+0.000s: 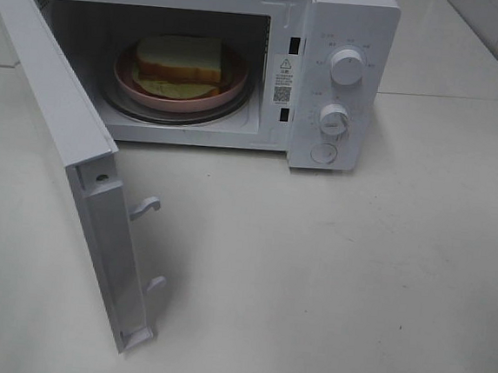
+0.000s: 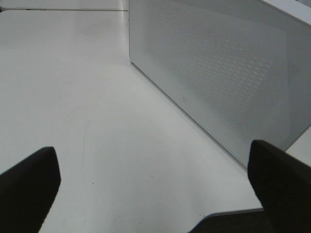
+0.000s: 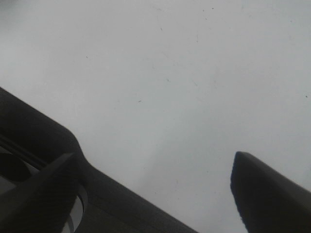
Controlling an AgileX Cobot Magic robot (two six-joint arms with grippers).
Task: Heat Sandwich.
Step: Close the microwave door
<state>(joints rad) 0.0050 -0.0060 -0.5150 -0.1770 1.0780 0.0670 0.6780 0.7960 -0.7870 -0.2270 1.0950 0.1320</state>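
A white microwave [image 1: 329, 71] stands at the back of a pale table [image 1: 353, 292], and its door [image 1: 54, 117] is swung wide open toward the left. The sandwich [image 1: 180, 58] is inside, lying on a round pink plate [image 1: 152, 98] that sits on the glass turntable [image 1: 177, 115]. It has thick white bread with a tan crust, and a pale yellow-green layer shows below. Neither arm appears in the high view. In the left wrist view the left gripper [image 2: 153, 162] has its dark fingers spread wide with nothing between them. It is close to the door's perforated outer face [image 2: 218, 73] but not touching it. In the right wrist view the right gripper [image 3: 155, 162] is also spread, holding nothing, with only bare table under it. The sandwich looks light and soft. The bread would likely crush under a pinch and the layers could slide apart, so it is better moved by the plate's rim. The plate looks stiff but smooth and may be slippery. With the food in place, closing the door looks like the next step. The door seems rigid and is best pushed on its flat outer face near the free edge.
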